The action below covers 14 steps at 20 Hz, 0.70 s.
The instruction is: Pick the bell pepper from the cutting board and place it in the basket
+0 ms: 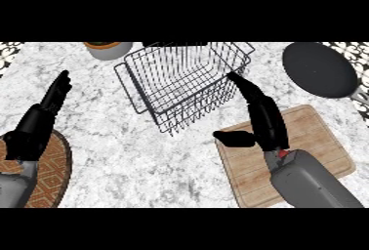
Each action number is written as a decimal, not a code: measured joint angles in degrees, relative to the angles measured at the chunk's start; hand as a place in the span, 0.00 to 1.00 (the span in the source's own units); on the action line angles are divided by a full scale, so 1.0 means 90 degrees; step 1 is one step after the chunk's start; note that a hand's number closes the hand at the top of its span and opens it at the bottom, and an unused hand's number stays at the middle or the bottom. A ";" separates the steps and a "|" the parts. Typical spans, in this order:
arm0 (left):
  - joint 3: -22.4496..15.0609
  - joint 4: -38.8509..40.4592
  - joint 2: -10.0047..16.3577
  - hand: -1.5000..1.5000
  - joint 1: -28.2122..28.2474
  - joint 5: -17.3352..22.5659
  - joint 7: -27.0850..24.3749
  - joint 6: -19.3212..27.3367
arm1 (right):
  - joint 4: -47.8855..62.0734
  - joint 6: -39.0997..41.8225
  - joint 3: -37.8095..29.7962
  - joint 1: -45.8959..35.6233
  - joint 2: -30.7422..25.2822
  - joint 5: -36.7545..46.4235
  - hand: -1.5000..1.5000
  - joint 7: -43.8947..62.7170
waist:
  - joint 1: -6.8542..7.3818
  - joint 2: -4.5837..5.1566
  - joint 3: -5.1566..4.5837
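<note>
Right hand (pixel 269 128): over the board's 10 o'clock corner; fingers straight and wide, pointing to 11, tips near the basket's 3 o'clock side; thumb out to 9; holding nothing
Left hand (pixel 34 128): at 9 o'clock; open, fingers up, resting
Pepper: on the board, mostly hidden under the right wrist
Basket (pixel 173 105): 12 o'clock
Board (pixel 317 141): 4 o'clock
Pan (pixel 320 68): 2 o'clock
Cup (pixel 108 50): 11 o'clock
Mat (pixel 54 171): 8 o'clock

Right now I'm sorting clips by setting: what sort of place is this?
Probably a kitchen: a white marbled countertop carries a rectangular wooden cutting board and a round dark frying pan.
</note>
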 measured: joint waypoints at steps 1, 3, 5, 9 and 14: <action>0.0013 0.0016 0.0021 0.50 -0.0012 0.0001 0.0012 -0.0014 | 0.0020 0.0300 0.0071 -0.0131 -0.0233 0.0159 0.00 0.0309 | -0.0004 -0.0001 -0.0005; 0.0032 0.0020 0.0040 0.50 -0.0028 0.0008 0.0043 -0.0028 | -0.0019 0.1027 0.0257 -0.0379 -0.0660 0.0349 0.00 0.0863 | -0.0003 -0.0019 -0.0015; 0.0053 0.0032 0.0053 0.50 -0.0037 0.0035 0.0052 -0.0058 | -0.0122 0.1862 0.0435 -0.0614 -0.1012 0.0352 0.00 0.1384 | 0.0008 -0.0019 -0.0019; 0.0058 0.0034 0.0042 0.50 -0.0004 0.0035 -0.0011 -0.0088 | -0.0535 0.3602 0.0645 -0.1092 -0.1444 -0.0092 0.00 0.2456 | 0.0062 0.0008 0.0000; 0.0106 0.0011 0.0030 0.50 -0.0002 0.0069 -0.0057 -0.0150 | -0.1226 0.5389 0.0416 -0.1689 -0.1715 -0.1235 0.00 0.3823 | 0.0104 0.0053 0.0032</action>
